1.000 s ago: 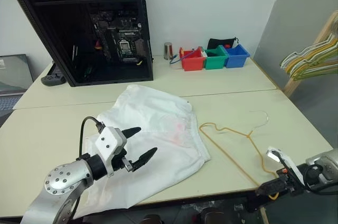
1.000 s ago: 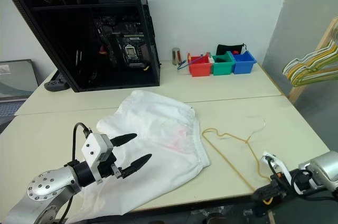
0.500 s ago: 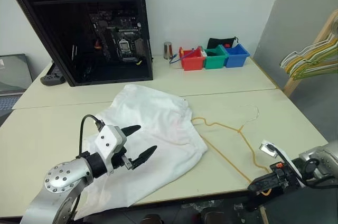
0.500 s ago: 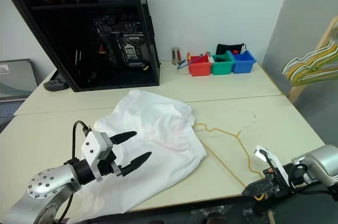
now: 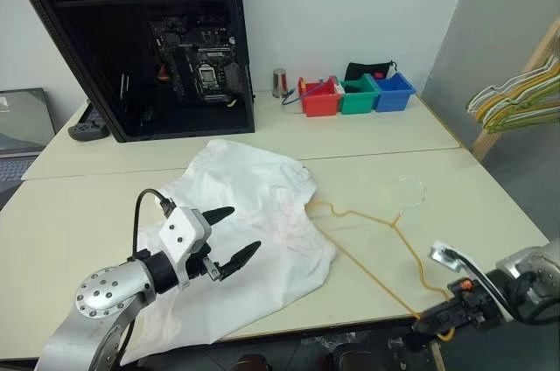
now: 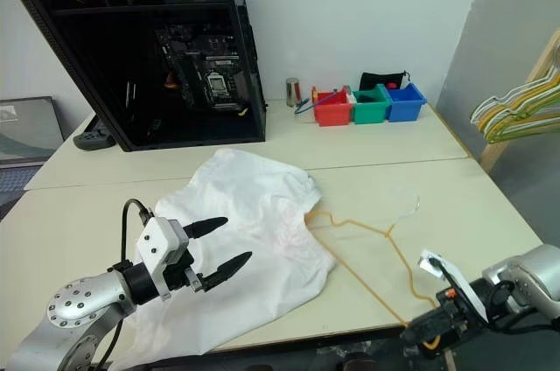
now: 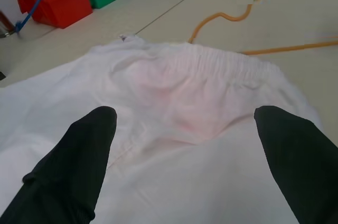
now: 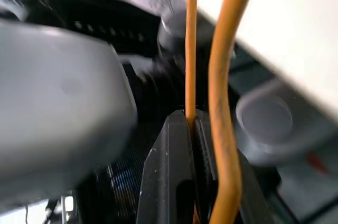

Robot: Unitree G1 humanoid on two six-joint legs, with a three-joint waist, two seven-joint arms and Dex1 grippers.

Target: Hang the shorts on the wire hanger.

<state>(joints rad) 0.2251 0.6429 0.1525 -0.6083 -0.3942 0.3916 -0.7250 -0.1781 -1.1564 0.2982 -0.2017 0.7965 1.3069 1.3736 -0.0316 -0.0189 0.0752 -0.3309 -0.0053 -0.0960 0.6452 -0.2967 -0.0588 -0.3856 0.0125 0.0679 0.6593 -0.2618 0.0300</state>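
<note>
The white shorts [image 5: 267,213] lie spread on the table's near left, a faint pink mark at their middle [image 7: 185,113]. My left gripper [image 5: 243,229] hovers open just above the shorts, with nothing between its black fingers [image 7: 79,166]. The thin yellowish wire hanger [image 5: 391,223] lies flat to the right of the shorts, its far shoulder touching their waistband and its hook [image 5: 416,192] pointing away. My right gripper [image 5: 435,325] hangs off the table's front right edge, shut on the hanger's near corner; the wire [image 8: 191,49] sits pinched between its fingers.
A black open computer case [image 5: 149,38] stands at the back left, with a controller [image 5: 87,132] beside it. A metal can [image 5: 278,84] and red, green and blue bins [image 5: 354,95] line the back. A bunch of coloured hangers [image 5: 516,95] hangs at the right.
The right gripper has pulled the hanger leftward across the table; the far shoulder now presses into the shorts, bunching their right edge. The left gripper has stayed put.
</note>
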